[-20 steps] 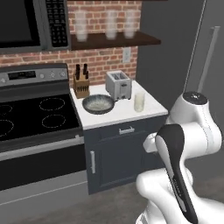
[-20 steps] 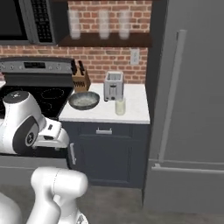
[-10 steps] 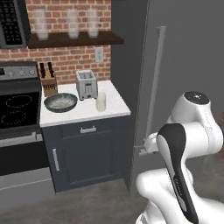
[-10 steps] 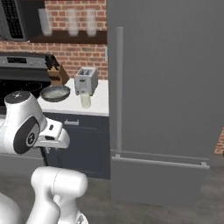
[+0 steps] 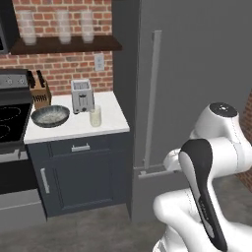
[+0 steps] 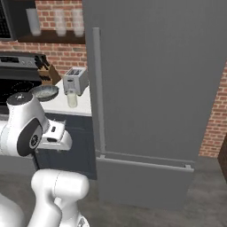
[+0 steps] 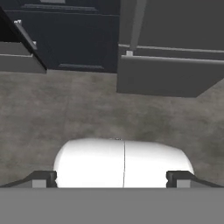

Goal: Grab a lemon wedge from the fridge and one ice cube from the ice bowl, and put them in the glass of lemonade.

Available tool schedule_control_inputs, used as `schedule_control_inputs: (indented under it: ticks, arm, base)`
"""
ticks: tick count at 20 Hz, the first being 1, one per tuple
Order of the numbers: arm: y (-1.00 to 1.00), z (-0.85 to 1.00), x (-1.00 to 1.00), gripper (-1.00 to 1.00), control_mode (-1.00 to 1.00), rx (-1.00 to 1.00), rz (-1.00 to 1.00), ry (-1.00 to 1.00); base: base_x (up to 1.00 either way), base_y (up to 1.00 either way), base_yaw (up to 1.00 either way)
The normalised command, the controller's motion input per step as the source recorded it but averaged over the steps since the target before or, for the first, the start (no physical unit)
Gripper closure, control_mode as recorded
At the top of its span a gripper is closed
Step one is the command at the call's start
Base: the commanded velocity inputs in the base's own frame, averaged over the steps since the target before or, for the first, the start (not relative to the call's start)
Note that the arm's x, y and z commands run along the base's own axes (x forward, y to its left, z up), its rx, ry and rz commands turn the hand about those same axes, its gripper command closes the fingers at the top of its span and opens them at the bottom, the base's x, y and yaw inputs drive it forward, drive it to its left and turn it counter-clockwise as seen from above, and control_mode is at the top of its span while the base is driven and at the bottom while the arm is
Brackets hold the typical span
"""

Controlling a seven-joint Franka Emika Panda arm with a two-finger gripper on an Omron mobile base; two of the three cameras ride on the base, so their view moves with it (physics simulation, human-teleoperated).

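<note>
Parked facing the shut fridge [image 6: 146, 88], handle within reach; fingers [image 7: 43, 179] spread, empty (aimed floorward); lemonade glass [image 5: 95, 116] waiting on counter [image 5: 74, 132].

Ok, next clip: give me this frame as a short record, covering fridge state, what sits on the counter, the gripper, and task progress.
fridge: door shut, vertical bar handle untouched
counter: ice bowl, glass of lemonade, toaster, knife block
shelf above: three tall frosted glasses
gripper: open, holding nothing, pointed at the floor in front of the fridge
lemon wedge: not visible, fridge closed
task progress: nothing picked up yet
</note>
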Motion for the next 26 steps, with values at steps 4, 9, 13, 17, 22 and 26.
schedule_control_inputs:
  ticks: [4, 9, 13, 17, 22, 26]
  arm:
    - [0.0, 0.0, 0.0, -1.0, 1.0, 0.0, 0.0, 0.0]
    - [0.0, 0.0, 0.0, -1.0, 1.0, 0.0, 0.0, 0.0]
    - [0.0, 0.0, 0.0, -1.0, 1.0, 0.0, 0.0, 0.0]
    - [0.02, 0.0, 0.27, -1.0, -1.0, 0.0, 0.0, 0.0]
    - [0.0, -0.01, 0.43, -1.0, -1.0, 0.0, 0.0, -0.03]
    - [-0.04, 0.0, 0.67, -1.0, -1.0, 0.02, 0.0, -0.17]
  base:
    - [-0.35, 0.17, 0.0]
    - [-0.63, 0.01, 0.0]
    - [-0.22, 0.08, 0.0]
    - [0.0, 0.0, 0.0]
    - [0.0, 0.0, 0.0]
    - [0.0, 0.0, 0.0]
